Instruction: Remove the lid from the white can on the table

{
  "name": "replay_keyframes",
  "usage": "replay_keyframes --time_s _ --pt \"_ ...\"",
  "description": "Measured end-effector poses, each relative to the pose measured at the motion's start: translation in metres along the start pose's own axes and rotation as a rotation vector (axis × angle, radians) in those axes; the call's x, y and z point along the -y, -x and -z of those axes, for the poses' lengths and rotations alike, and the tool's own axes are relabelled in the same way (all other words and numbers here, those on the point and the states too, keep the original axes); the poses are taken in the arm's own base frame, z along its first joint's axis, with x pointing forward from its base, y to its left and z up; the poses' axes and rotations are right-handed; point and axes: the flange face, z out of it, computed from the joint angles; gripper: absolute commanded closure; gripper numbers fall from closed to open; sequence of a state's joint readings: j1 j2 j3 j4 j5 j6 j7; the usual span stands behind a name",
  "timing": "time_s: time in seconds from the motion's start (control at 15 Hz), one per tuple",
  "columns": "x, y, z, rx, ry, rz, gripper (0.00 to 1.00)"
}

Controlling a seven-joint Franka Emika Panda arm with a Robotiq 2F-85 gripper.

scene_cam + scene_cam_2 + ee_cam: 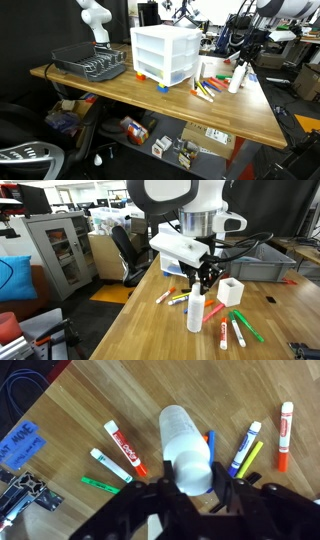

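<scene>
The white can (196, 315) stands upright on the wooden table (140, 335), among coloured markers. It also shows in an exterior view (236, 80). In the wrist view I look straight down on its round white lid (190, 465). My gripper (192, 480) has one finger on each side of the lid, and both appear to touch it. In an exterior view the gripper (204, 284) hangs straight down onto the can's top. The can's base rests on the table.
Several markers (125, 445) lie around the can, with more to its right (245, 448). A small white box (231, 290) stands just behind it. A white three-drawer unit (166, 52) and a black dish rack (90, 62) stand further along the table. A grey bin (262, 260) is at the back.
</scene>
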State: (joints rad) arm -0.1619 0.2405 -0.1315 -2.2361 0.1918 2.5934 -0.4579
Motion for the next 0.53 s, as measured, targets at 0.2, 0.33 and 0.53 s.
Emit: replay_keyframes --time_s 0.2,0.33,0.53 --pt "0.0008 -0.0006 -0.0022 0.003 -0.001 0.0 0.55" --pt "-0.0001 -0.0013 -0.0015 0.001 0.0 -0.003 0.53" --pt "-0.0014 -0.0028 0.0003 -0.003 0.003 -0.005 0.56"
